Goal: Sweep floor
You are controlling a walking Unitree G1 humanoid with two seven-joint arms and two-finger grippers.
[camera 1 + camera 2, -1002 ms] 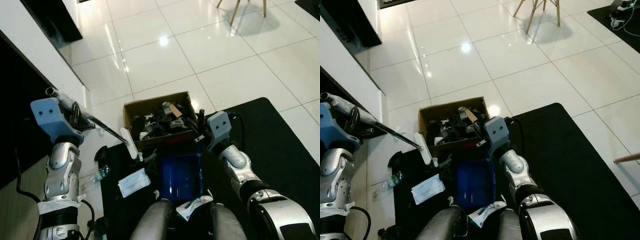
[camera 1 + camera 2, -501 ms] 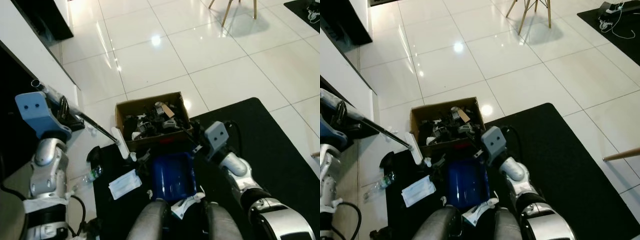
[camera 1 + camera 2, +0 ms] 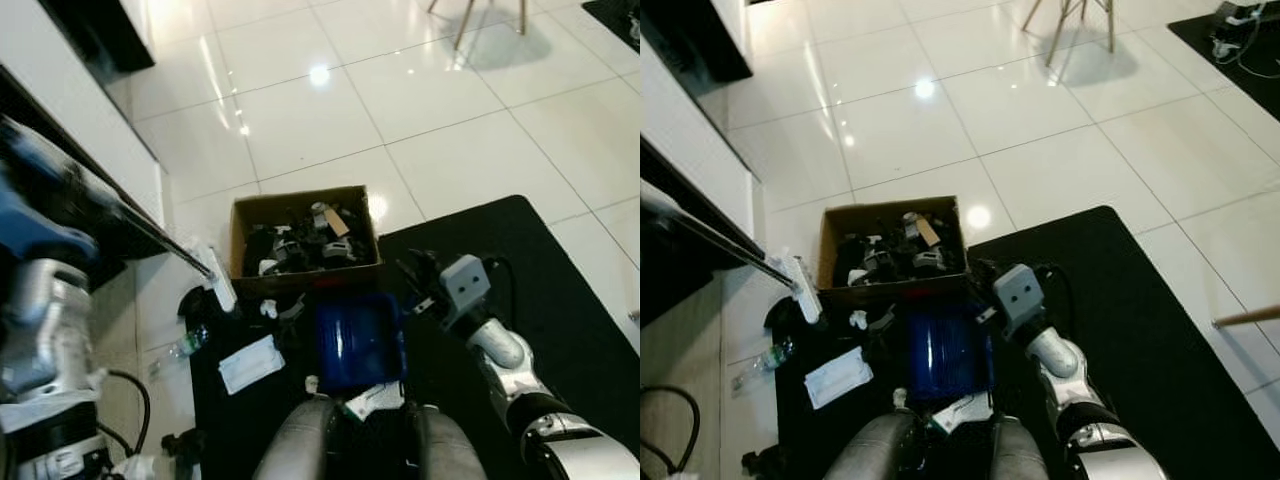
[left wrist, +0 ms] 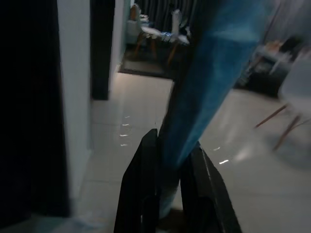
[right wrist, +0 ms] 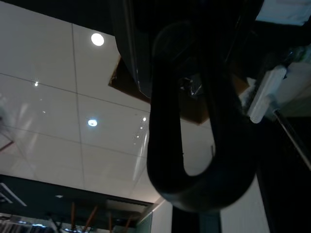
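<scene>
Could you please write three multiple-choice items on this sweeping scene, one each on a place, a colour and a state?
1. Where does the cardboard box stand?
A. on the white tiles at the black mat's edge
B. on a chair
C. on a shelf

2. What colour is the dustpan?
A. red
B. blue
C. yellow

3. What is the state of the left hand?
A. open and empty
B. shut on a bottle
C. shut on the broom handle

Answers: 1 A, the box sits on tile beside the mat. 2 B, the pan is deep blue. 3 C, the left wrist view has both fingers clamping the blue handle.
</scene>
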